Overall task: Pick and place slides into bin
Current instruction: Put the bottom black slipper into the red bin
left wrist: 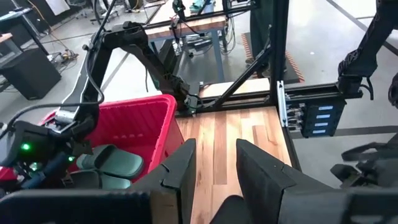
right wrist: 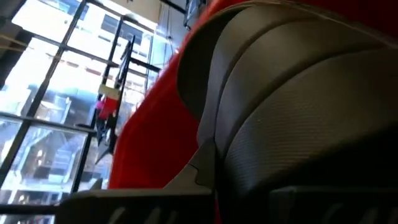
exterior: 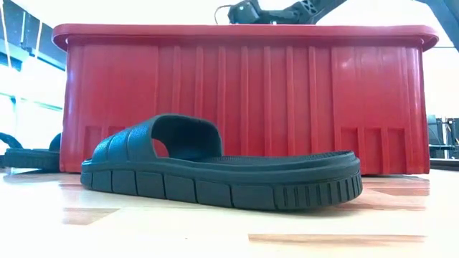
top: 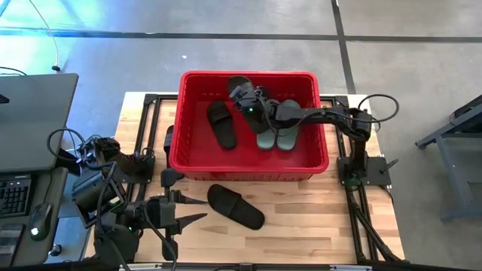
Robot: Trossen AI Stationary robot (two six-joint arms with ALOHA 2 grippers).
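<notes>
High view. Table (top: 301, 218): pale wood planks in a black frame, on a grey floor; a desk with a keyboard stands off the left side. Red bin (top: 248, 169) fills the far half. Right jaws (top: 245, 96) reach into the bin's far middle, at a black slide (top: 239, 84) leaning by the far wall; whether they grip it cannot be told here. Just on the near side of them lie two sage-green slides (top: 277, 134) side by side, and a second black slide (top: 222, 123) lies flat toward the left arm's side. Left jaws (top: 197, 209) are parted, holding nothing, high over the near left of the table; a third black slide (top: 236, 205) lies just ahead of their tips, between them and the bin's near wall. Open boards run on to the right near corner.

Low view. The third black slide (exterior: 215, 168) rests sole-down on the wood, in front of the ribbed bin wall (exterior: 287, 100). The right arm shows above the rim. Bright windows behind.

Left wrist view. Two dark fingers (left wrist: 180, 171) stand apart, bare planks (left wrist: 217, 134) between and beyond them. The bin's corner (left wrist: 155, 121) sits beside them, a green slide (left wrist: 118, 162) inside it. Workshop frames and cables lie behind.

Right wrist view. A dark ribbed slide strap (right wrist: 298, 106) fills the frame close against the lens, the red bin wall (right wrist: 149, 143) behind it; a finger shows at the bottom, against the slide. Windows show beyond.
</notes>
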